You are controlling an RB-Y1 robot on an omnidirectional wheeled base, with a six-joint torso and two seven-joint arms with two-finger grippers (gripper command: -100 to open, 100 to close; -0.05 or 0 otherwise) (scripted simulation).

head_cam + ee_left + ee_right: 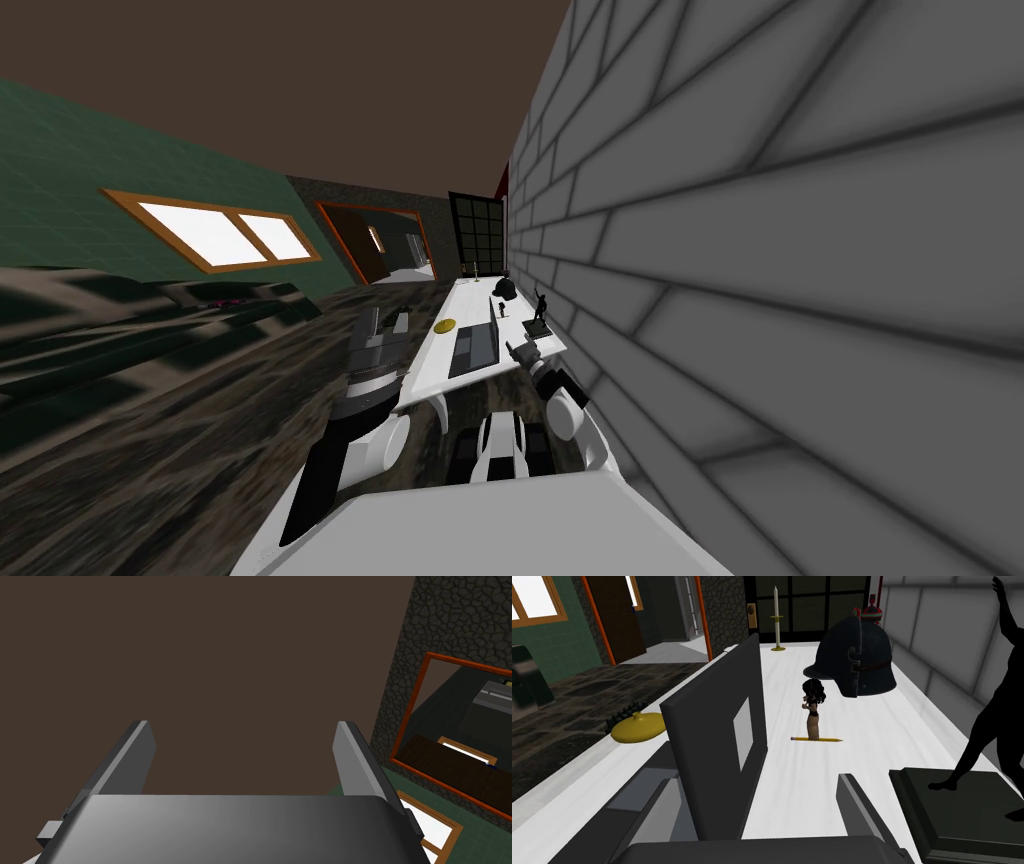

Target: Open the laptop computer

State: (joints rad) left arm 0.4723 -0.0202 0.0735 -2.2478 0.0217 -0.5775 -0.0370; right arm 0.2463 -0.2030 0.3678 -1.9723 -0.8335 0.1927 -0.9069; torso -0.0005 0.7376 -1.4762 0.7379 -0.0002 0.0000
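Right gripper (757,780) fingers apart, unclamped, straddling the near-upright laptop lid (717,741); opening looks nearly done, next nudge lid further back, then withdraw; left gripper (244,726) also spread, idle.

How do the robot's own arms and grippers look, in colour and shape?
The left arm has grey and black segments with a white joint; the right arm is white with dark joints. The left gripper and the right gripper are each a dark grey box with two thin, light grey fingers. I see no cables or markings.
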